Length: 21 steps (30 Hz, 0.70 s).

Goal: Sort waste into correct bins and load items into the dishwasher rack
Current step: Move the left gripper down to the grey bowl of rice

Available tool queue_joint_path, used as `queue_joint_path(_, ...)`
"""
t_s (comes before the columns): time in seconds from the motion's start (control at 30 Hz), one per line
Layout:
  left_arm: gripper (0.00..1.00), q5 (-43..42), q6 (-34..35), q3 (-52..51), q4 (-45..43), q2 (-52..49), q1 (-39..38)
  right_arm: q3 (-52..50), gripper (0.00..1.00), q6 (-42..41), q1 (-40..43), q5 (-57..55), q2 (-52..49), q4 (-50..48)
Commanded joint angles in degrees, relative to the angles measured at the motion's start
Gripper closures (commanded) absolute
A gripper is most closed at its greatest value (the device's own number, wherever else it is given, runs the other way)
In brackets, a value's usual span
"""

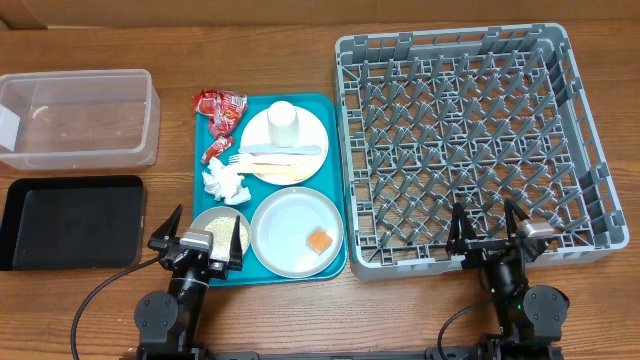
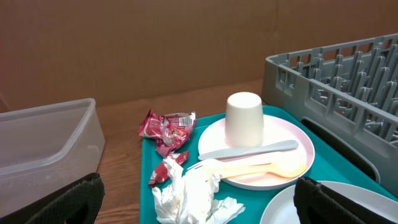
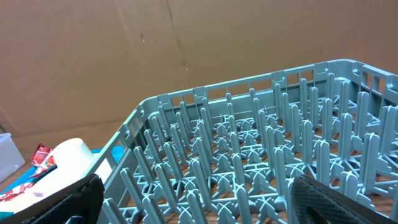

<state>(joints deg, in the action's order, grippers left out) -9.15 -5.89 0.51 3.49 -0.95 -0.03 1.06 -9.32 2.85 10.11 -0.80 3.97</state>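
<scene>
Left gripper: jaws spread wide, empty, positioned at the near edge of the teal tray. The crumpled napkin lies straight ahead, just beyond the rice bowl, so the left arm is the nearer. Right gripper: spread, empty, at the near wall of the dishwasher rack. Napkin: white, wadded, no clear long axis, beside a red wrapper

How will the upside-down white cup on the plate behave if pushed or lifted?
The white cup looks like plastic, so probably light and stiff. Mouth-down on the smooth pale plate, it may slide rather than tip. Its smooth wall could slip from a loose grip.
</scene>
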Motion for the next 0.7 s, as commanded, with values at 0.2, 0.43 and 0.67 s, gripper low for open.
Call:
queue_joint_path(0.2, 0.00, 0.09, 1.22, -0.24, 0.11, 0.59, -0.22, -0.59, 0.00, 0.20, -0.37, 4.96, 0.63, -0.68)
queue_joint_path(0.43, 0.00, -7.02, 11.74, -0.20, -0.59, 0.59, -0.33, -0.59, 0.00, 0.20, -0.37, 4.94, 0.63, -0.68)
queue_joint_path(0.67, 0.00, -20.48, 27.78, 0.09, -13.25, 0.59, -0.31, -0.59, 0.00, 0.20, -0.37, 4.96, 0.63, -0.68)
